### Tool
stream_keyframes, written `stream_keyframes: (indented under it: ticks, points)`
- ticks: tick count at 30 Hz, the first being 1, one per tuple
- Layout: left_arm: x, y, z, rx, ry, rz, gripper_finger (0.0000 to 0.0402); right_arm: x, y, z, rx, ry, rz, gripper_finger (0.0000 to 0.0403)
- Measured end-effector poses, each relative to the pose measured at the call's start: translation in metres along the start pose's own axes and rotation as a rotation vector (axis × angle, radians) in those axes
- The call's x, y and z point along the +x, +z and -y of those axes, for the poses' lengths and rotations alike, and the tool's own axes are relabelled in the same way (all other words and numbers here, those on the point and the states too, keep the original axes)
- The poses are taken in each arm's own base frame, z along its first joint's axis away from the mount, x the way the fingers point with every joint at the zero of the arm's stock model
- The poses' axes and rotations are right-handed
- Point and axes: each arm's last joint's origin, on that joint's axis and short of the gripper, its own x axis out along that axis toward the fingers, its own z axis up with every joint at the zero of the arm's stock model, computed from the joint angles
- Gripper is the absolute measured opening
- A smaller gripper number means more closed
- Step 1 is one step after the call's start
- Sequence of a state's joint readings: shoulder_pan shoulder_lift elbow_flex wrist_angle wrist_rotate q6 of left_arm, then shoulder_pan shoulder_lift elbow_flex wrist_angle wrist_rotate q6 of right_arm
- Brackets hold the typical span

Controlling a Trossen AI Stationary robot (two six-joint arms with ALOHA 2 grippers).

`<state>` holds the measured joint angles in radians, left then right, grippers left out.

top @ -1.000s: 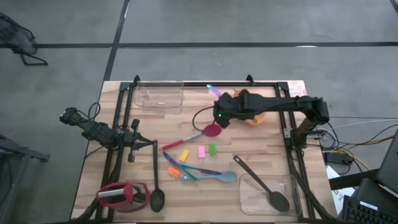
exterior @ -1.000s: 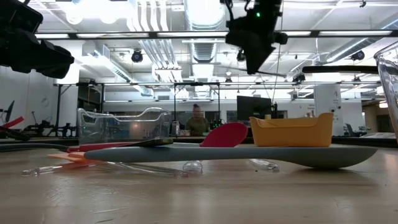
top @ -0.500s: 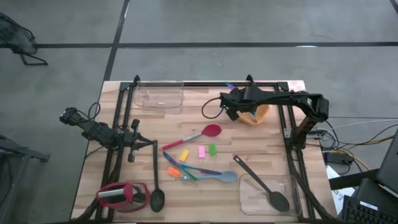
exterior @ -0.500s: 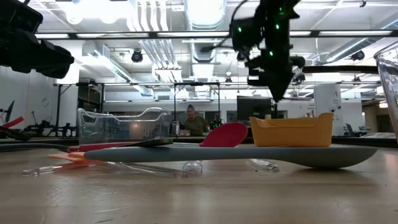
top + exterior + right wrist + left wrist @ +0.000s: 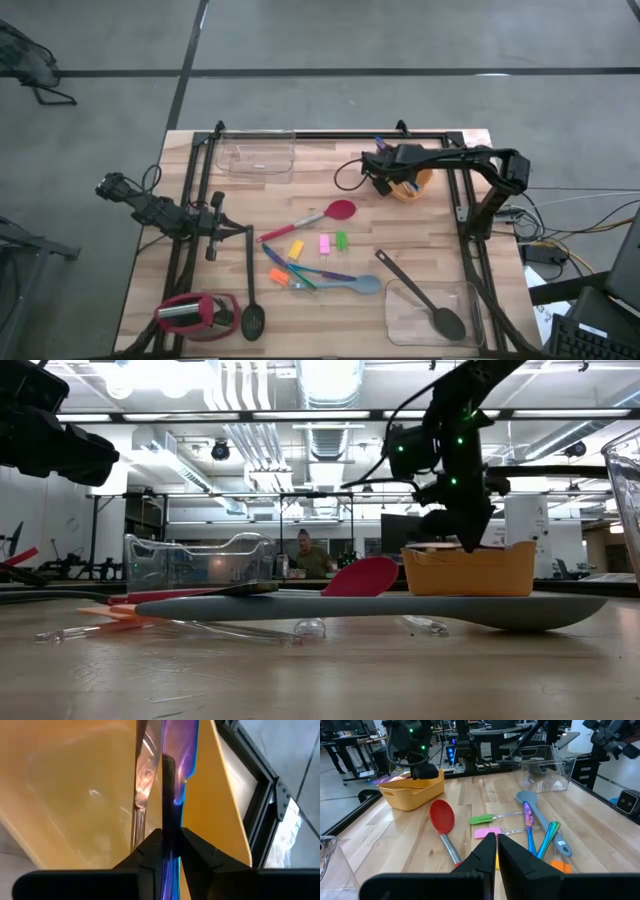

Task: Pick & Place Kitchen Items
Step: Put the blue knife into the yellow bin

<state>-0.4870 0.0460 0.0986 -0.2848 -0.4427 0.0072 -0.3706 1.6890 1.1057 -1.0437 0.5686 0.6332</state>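
Your right pincer (image 5: 171, 851) was clamped on a thin purple stick (image 5: 178, 750), holding it over the orange tub (image 5: 412, 186) at the far right of the surface (image 5: 330, 320). Your left pincer (image 5: 497, 851) hung closed and empty at the left edge. The red-headed spatula (image 5: 322, 216), grey-blue spoon (image 5: 350, 284) and small coloured pieces (image 5: 325, 243) lay mid-surface; one black spoon (image 5: 428, 303) rested in the near clear tub (image 5: 400, 318).
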Motion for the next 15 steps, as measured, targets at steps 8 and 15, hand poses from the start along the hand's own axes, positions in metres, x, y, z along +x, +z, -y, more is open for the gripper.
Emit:
stream_keyframes:
  ticks: [8,15]
  points:
    - [0.0,0.0,0.0,0.0,0.0,0.0,0.0023,0.0062,-0.0053,-0.001,-0.011,-0.007,-0.01,0.0063]
    - [0.0,0.0,0.0,0.0,0.0,0.0,0.0023,0.0058,-0.0044,-0.0016,-0.006,-0.002,-0.001,0.0094]
